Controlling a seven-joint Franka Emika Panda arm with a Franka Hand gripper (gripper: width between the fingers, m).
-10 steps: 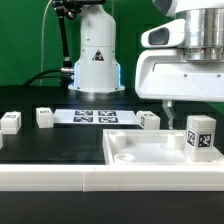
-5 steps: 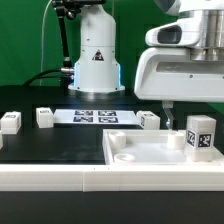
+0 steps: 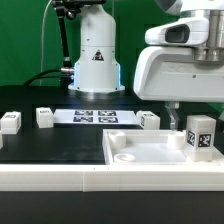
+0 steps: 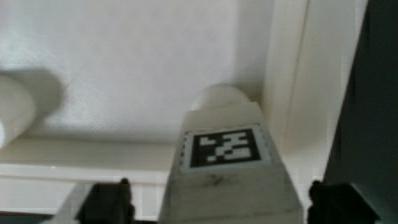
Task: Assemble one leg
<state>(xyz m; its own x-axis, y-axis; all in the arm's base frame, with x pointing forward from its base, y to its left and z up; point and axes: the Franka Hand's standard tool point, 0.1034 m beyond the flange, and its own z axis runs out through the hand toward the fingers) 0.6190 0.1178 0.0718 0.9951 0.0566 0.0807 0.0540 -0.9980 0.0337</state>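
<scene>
A leg (image 3: 200, 136), a small white post with a black-and-white tag, stands upright at the right end of the large white plate (image 3: 140, 152). My gripper (image 3: 187, 116) hangs just above and around the leg's top. In the wrist view the leg (image 4: 226, 150) lies between my two dark fingers (image 4: 109, 202), with a gap on each side. The gripper (image 4: 217, 205) is open and touches nothing. The plate's raised rim (image 4: 294, 70) runs beside the leg.
Three more legs stand on the black table: two at the exterior view's left (image 3: 10, 121) (image 3: 44, 117) and one behind the plate (image 3: 148, 120). The marker board (image 3: 95, 116) lies at the back in front of the robot base (image 3: 96, 55).
My hand has turned almost on the spot. The leg and the plate have not moved.
</scene>
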